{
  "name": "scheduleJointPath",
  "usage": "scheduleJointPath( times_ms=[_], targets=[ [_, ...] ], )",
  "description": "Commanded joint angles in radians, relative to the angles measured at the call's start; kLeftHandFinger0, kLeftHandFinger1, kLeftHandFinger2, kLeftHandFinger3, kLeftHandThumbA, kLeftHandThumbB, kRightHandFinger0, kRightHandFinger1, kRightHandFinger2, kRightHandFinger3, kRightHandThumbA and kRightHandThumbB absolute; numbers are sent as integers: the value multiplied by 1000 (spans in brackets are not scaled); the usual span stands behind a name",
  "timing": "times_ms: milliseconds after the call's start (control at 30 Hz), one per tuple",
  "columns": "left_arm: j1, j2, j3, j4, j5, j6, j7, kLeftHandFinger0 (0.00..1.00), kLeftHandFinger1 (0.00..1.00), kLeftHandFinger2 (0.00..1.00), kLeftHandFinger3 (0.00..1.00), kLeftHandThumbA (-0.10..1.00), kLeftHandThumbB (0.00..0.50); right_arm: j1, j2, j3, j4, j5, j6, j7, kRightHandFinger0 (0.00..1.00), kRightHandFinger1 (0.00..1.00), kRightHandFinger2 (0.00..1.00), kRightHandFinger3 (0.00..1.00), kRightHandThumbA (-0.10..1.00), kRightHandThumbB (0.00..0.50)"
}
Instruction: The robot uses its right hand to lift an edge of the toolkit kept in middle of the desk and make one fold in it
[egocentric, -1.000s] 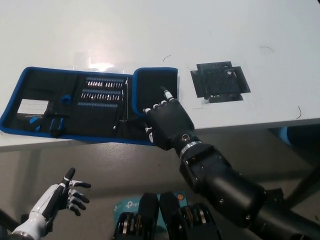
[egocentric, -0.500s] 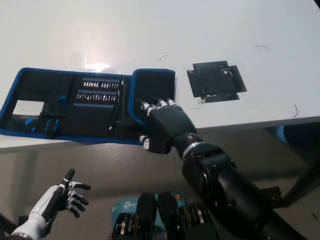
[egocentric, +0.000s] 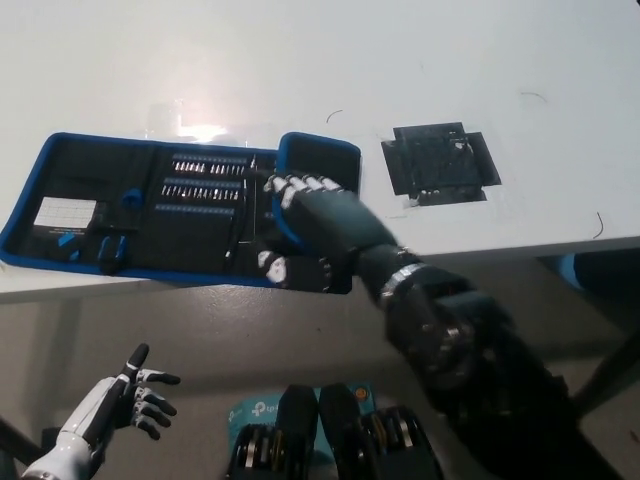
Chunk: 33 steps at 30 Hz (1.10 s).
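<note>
The toolkit (egocentric: 150, 205), a black case with a blue rim, lies unfolded across the white desk (egocentric: 400, 60), with rows of bits and small tools in it. My black right hand (egocentric: 310, 225) lies over its right flap (egocentric: 325, 158). The fingers (egocentric: 290, 185) are held out open by the seam and the thumb sits at the near edge, with a strip of the flap's blue rim between them. The far corner of the flap has lifted. My white left hand (egocentric: 125, 395) rests below the desk at the lower left, open with fingers apart.
A square patch of black tape (egocentric: 440, 165) is stuck on the desk right of the toolkit. The desk's front edge (egocentric: 520, 248) runs just below the case. A blue-green box (egocentric: 250, 410) lies on the floor under the desk.
My right hand has slid left and up over the right flap, from its near edge to the seam. The left hand has stayed put.
</note>
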Motion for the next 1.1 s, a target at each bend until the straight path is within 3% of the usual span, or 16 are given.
scheduleJointPath(
  times_ms=[0, 100, 200, 267, 333, 367, 433, 533, 600, 633, 700, 767, 833, 900, 1033, 1067],
  targets=[
    [-1, 14, 11, -13, -2, -16, 0, 395, 404, 391, 587, 1000, 456, -48, -34, -88, -120, 74, 34, 75, 1000, 1000, 1000, 1000, 511, 475],
    [-4, 11, 12, -16, 0, -4, 4, 393, 407, 392, 588, 1000, 458, -39, -72, -187, -187, 106, 34, 116, 1000, 1000, 1000, 1000, 539, 468],
    [-4, 8, 15, -19, 2, 5, 10, 392, 410, 394, 586, 1000, 448, 20, -105, -309, -227, 246, 14, 56, 1000, 1000, 1000, 1000, 420, 400],
    [-1, 8, 17, -19, 0, 4, 9, 394, 412, 397, 590, 1000, 447, 42, -108, -343, -234, 276, -4, 44, 1000, 1000, 1000, 1000, 417, 387],
    [-2, 4, 19, -13, -6, -2, 9, 373, 381, 370, 573, 1000, 453, 142, -117, -435, -243, 340, -35, 1, 1000, 1000, 1000, 1000, 370, 315],
    [-2, 3, 19, -12, -6, -2, 9, 371, 380, 369, 572, 1000, 453, 146, -117, -439, -244, 343, -36, 1, 1000, 1000, 1000, 1000, 368, 315],
    [-1, 4, 18, -3, -2, -10, 10, 368, 388, 368, 558, 1000, 480, 260, -112, -537, -203, 436, -112, -42, 1000, 1000, 1000, 1000, 222, 283],
    [2, 0, 20, -4, -2, -4, 14, 376, 392, 378, 552, 1000, 500, 334, -106, -602, -162, 483, -167, -69, 1000, 1000, 1000, 1000, 171, 273],
    [3, -1, 21, 1, -3, -9, 14, 377, 393, 380, 564, 1000, 500, 365, -112, -614, -142, 478, -218, -91, 871, 1000, 1000, 1000, 174, 251],
    [2, 0, 19, 0, -2, -1, 13, 381, 399, 391, 574, 1000, 495, 413, -112, -648, -103, 476, -252, -129, 843, 1000, 1000, 1000, 287, 260],
    [3, -2, 22, 2, -6, -4, 12, 385, 402, 397, 577, 1000, 481, 449, -110, -692, -40, 513, -340, -167, 888, 1000, 1000, 1000, 292, 253],
    [2, -2, 22, 5, -4, -20, 15, 383, 396, 382, 572, 1000, 495, 473, -101, -732, 21, 532, -418, -217, 832, 999, 1000, 1000, 250, 246],
    [1, -4, 22, 6, -2, -14, 18, 386, 395, 381, 575, 1000, 500, 489, -92, -783, 82, 597, -461, -226, 827, 933, 1000, 1000, 221, 218],
    [1, -2, 24, 11, -3, -20, 16, 383, 393, 381, 566, 1000, 495, 501, -85, -823, 135, 632, -491, -241, 699, 829, 911, 1000, 145, 185],
    [5, -1, 25, 6, 1, -20, 21, 367, 382, 375, 561, 1000, 500, 512, -92, -861, 227, 663, -547, -251, 691, 775, 839, 1000, 107, 160],
    [7, 0, 26, 9, 0, -25, 20, 371, 382, 386, 572, 1000, 500, 513, -92, -869, 270, 664, -565, -261, 617, 697, 796, 1000, 67, 136]
  ],
)
